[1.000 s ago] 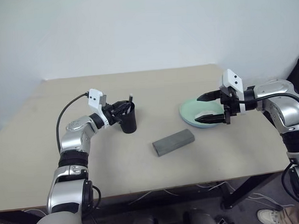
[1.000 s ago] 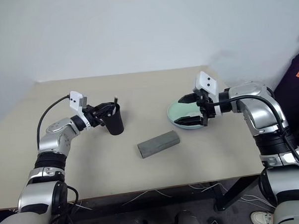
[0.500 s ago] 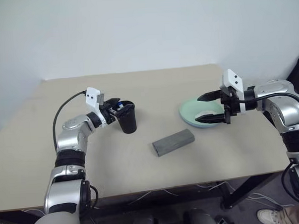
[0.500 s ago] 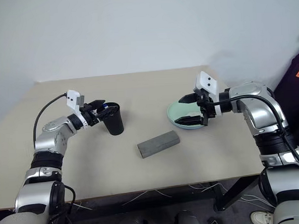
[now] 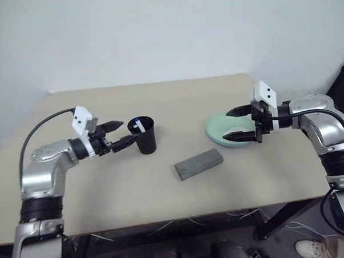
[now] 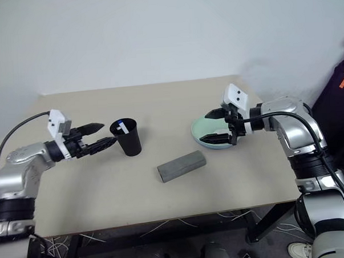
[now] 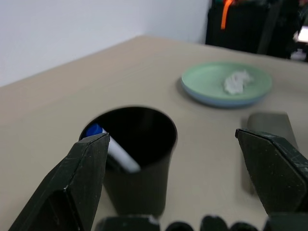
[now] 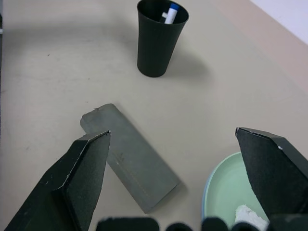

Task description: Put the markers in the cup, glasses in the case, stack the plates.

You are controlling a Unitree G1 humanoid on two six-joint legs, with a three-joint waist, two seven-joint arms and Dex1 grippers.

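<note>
Tabletop (image 5: 106, 183) in beige carries everything. Mint green plate (image 5: 217, 128) sits on a blue one at the right, a crumpled white tissue (image 8: 250, 216) on it, with the right gripper (image 5: 237, 124) spread wide and empty above. Grey case (image 5: 199, 163) lies closed near the middle. Black cup (image 5: 145, 135) stands upright left of centre, a blue-capped marker (image 5: 137, 124) inside; just left, the left gripper (image 5: 120, 134) hovers, fingers wide, holding nothing.

No readable text, label or number on anything.

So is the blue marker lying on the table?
No, the blue-tipped marker stands inside the black cup.
</note>
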